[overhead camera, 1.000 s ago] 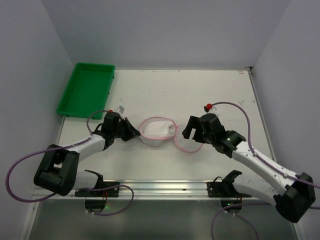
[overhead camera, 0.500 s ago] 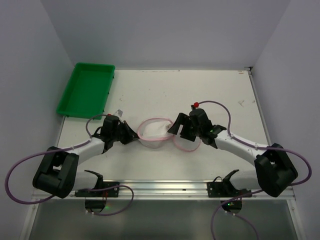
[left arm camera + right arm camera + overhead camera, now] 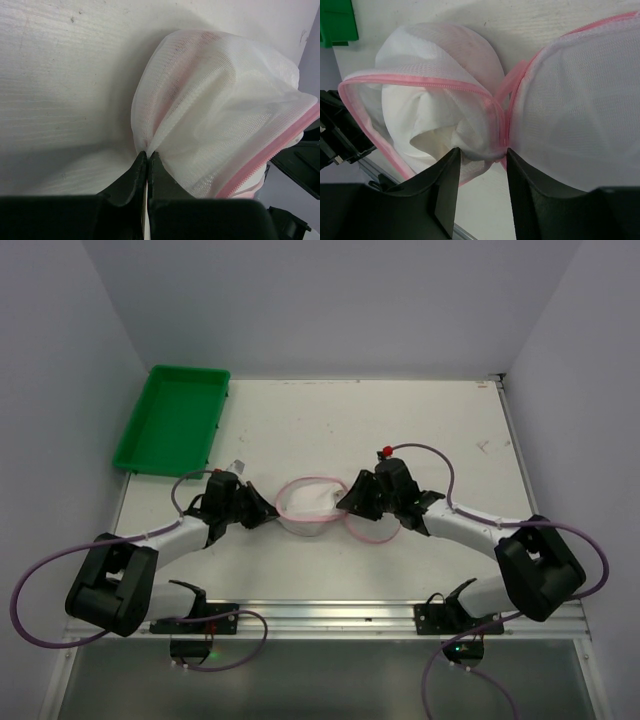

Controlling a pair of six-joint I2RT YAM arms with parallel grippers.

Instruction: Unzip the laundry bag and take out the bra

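Note:
The laundry bag [image 3: 305,502], white mesh with pink zip trim, lies unzipped on the table between both arms, its round lid [image 3: 372,525] flipped open to the right. My left gripper [image 3: 268,512] is shut on a pinch of the bag's mesh wall [image 3: 220,115] at its left side, fingertips together [image 3: 147,154]. In the right wrist view the white bra [image 3: 425,115] shows folded inside the open rim. My right gripper [image 3: 481,152] has both fingertips pressed against a bunch of bra fabric and bag rim beside the pink hinge, with the lid [image 3: 580,115] to its right.
A green tray [image 3: 170,420] stands at the back left of the table, its corner visible in the right wrist view [image 3: 337,20]. Purple cables loop from both arms. A metal rail [image 3: 330,615] runs along the near edge.
My right arm has swung left from the lid to the bag's right rim, and its jaws have narrowed onto the fabric there. The left gripper has kept its hold and place.

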